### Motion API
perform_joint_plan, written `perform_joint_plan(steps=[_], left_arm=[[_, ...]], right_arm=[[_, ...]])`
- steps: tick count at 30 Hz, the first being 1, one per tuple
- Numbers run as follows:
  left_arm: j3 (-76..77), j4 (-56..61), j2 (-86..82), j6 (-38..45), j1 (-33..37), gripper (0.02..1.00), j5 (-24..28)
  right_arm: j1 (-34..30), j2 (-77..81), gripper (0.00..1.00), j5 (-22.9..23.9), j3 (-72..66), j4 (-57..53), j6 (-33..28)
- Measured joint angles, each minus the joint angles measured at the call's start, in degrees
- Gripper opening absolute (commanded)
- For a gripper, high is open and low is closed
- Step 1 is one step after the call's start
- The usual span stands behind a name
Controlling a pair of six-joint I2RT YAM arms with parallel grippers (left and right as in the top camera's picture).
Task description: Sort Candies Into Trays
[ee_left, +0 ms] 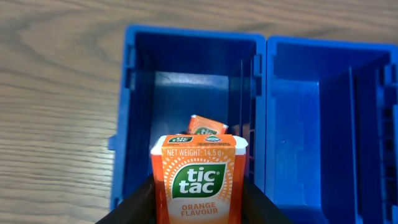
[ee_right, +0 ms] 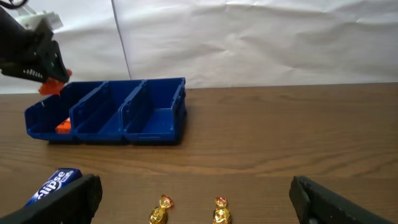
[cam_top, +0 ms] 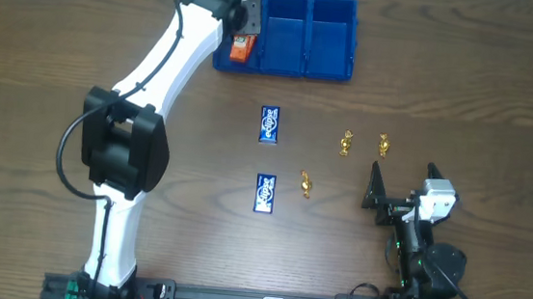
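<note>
A blue three-compartment tray point(cam_top: 306, 68) stands at the far middle of the table. My left gripper point(cam_top: 245, 39) hangs over its left compartment point(ee_left: 186, 87), shut on an orange candy box point(ee_left: 200, 180). Another orange box point(ee_left: 207, 126) lies inside that compartment. Two blue candy packs point(cam_top: 270, 125) point(cam_top: 265, 192) lie mid-table, with three gold-wrapped candies point(cam_top: 306, 183) point(cam_top: 346, 142) point(cam_top: 383, 143) to their right. My right gripper point(cam_top: 404, 179) stands open near the table's right front, nothing between its fingers. From there I see the tray point(ee_right: 155, 118) and the left gripper point(ee_right: 43, 62) holding the orange box point(ee_right: 51, 87).
The tray's middle and right compartments point(ee_left: 323, 124) hold nothing. A white backdrop point(ee_right: 261, 37) rises behind the table's far edge. Bare wood lies left of the left arm and to the right of the tray.
</note>
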Motion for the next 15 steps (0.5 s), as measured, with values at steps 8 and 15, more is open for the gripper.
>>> perform_joint_plan(steps=[8, 15], left_arm=[[0.13, 0.04, 0.81, 0.31, 0.0, 0.803, 0.57], [0.42, -0.22, 0.31, -0.02, 0.72, 0.969, -0.07]], right_arm=[[0.0, 0.0, 0.998, 0.02, 0.0, 0.0, 0.0], [0.0, 0.0, 0.998, 0.02, 0.0, 0.0, 0.0]])
